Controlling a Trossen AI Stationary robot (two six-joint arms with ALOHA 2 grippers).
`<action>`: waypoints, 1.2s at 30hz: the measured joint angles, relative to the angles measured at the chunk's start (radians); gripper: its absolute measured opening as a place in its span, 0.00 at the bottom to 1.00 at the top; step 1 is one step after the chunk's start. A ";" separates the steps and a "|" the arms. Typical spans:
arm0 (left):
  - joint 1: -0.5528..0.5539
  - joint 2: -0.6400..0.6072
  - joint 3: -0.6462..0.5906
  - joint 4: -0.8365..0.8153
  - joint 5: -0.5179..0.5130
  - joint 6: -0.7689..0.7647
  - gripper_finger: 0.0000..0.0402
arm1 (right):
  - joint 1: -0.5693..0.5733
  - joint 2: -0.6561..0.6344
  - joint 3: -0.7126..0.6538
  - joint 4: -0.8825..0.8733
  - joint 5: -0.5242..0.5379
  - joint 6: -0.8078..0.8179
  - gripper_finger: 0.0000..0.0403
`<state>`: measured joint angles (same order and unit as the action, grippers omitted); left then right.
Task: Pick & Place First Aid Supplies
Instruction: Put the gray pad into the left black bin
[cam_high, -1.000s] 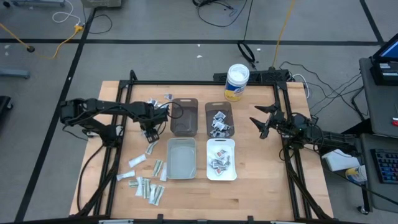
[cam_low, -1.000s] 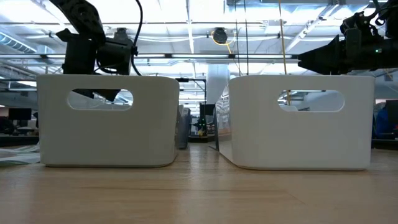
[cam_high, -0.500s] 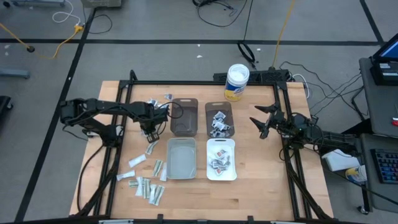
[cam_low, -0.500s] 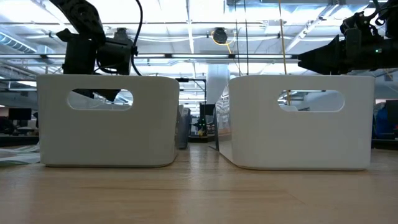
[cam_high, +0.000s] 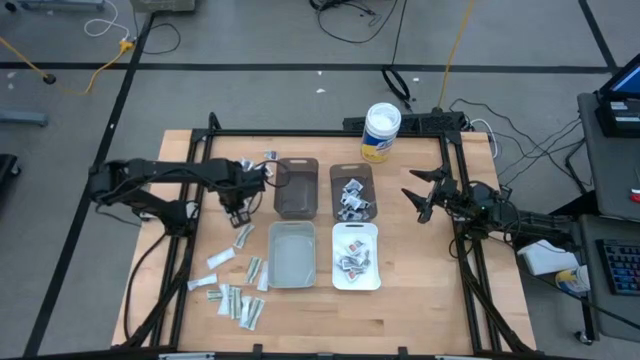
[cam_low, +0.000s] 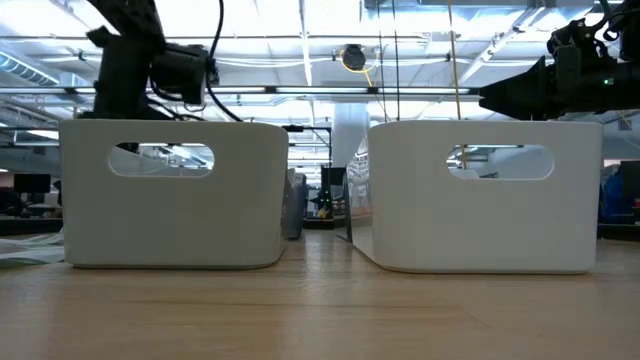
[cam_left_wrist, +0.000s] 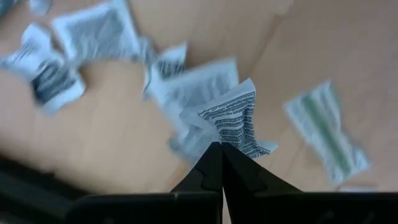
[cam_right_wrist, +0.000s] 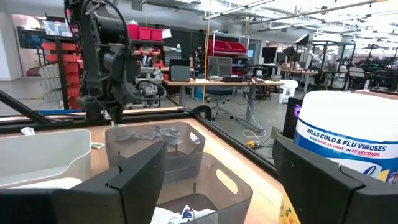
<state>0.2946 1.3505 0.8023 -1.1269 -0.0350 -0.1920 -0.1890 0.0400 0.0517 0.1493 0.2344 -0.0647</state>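
Since a second earlier, the left gripper (cam_high: 237, 207) had lifted and drawn slightly back toward its own arm, its fingers pinched together on a white printed packet (cam_left_wrist: 235, 121). Beneath it more packets (cam_left_wrist: 99, 31) lay scattered on the wood, and pale strips (cam_high: 240, 300) lay farther off. Beside it stood the brown bin (cam_high: 296, 187). Well away, the right gripper (cam_high: 420, 197) hovered with fingers spread apart, near the white tub (cam_high: 380, 131).

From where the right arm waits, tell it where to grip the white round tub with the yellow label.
Grip the tub across its round side wall, coming in level from the right gripper, whose fingers stand open. It stands upright at the table's far edge, with free sides.
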 joint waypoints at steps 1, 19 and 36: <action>0.002 -0.010 0.011 -0.038 -0.006 0.005 0.00 | 0.000 0.000 0.000 0.000 0.000 0.000 0.72; 0.060 0.007 0.343 -0.341 0.001 0.042 0.00 | 0.000 0.000 0.000 0.000 0.000 0.000 0.71; 0.046 0.499 0.933 -0.390 -0.021 0.138 0.00 | 0.000 0.000 0.000 0.000 0.000 0.000 0.71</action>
<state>0.3405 1.8493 1.7354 -1.5173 -0.0562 -0.0544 -0.1894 0.0399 0.0521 0.1493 0.2344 -0.0647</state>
